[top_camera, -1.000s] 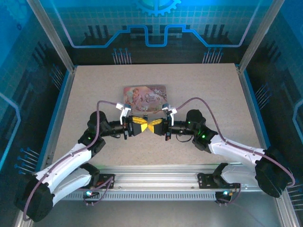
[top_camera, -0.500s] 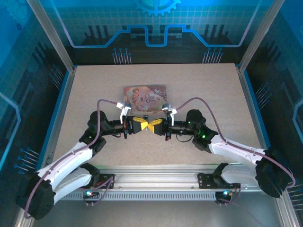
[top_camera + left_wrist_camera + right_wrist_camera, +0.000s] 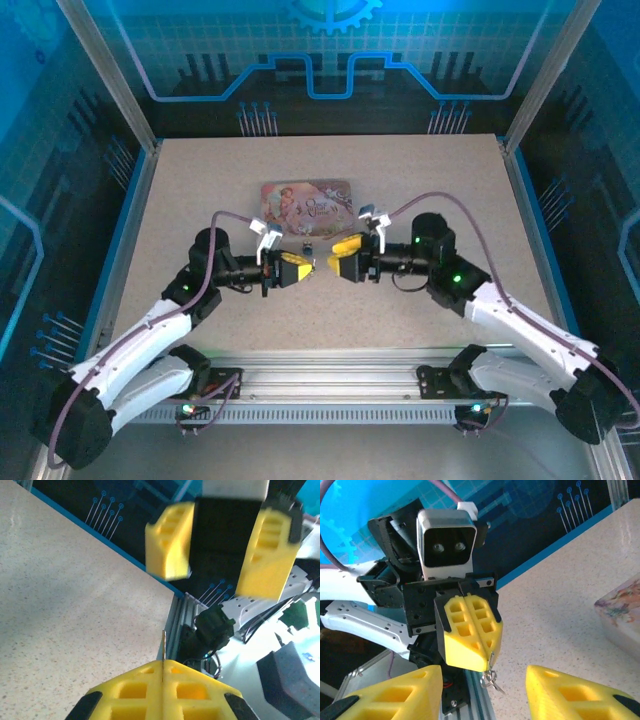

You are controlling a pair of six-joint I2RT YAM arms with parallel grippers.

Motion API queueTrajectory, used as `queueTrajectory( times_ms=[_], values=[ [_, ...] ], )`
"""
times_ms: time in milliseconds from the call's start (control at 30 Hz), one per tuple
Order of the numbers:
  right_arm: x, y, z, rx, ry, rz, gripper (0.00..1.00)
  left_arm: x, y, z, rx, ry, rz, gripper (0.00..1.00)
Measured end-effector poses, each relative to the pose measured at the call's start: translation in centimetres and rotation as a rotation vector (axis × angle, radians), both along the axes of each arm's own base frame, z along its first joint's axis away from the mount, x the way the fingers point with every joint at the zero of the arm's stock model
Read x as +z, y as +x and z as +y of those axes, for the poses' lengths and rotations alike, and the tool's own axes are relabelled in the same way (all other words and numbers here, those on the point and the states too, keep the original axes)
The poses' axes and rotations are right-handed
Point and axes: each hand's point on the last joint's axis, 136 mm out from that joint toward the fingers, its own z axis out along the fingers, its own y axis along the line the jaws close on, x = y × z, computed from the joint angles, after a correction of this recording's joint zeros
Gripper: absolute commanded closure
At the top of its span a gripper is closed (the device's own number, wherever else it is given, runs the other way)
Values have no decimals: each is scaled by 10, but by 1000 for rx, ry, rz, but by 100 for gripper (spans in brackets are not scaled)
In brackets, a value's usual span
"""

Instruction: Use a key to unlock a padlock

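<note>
Jaws of the left gripper point(image 3: 306, 267) are clenched on the key point(image 3: 490, 674), the right gripper's point(image 3: 333, 256) released; the padlock point(image 3: 307, 246), beyond them, is judged not yet unlocked.

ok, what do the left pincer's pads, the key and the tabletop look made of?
Left pincer pads: matte yellow plastic or foam, moulded with square cells. Key: thin bare metal, greyish with a glint. Tabletop: matte speckled beige, maybe laminate or stone composite; can't tell which.

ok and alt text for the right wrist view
The left gripper, shut, pinches the small metal key at its yellow fingertips. The right gripper's own yellow fingers stand apart in the foreground, over the speckled table; a pink tin sits at right.
</note>
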Motion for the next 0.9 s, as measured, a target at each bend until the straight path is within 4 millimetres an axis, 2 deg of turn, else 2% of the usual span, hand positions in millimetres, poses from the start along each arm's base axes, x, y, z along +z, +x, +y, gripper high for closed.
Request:
queueTrajectory(
  times_ms=[133,200,433,633,900],
  values=[
    [25,-14,0,87,-21,-24,48,7,-5,-1,-35,23,-25,100],
    [26,-20,2,128,-36,-21,46,5,-8,-2,-62,28,-12,100],
    [-14,-21,15,180,-132,99,52,-7,-13,-8,-133,36,60,100],
    [-21,-17,19,180,-138,134,55,-5,-18,-9,-163,28,63,100],
    [-38,-15,31,201,-162,191,71,-5,-20,-10,-178,26,70,100]
  ],
)
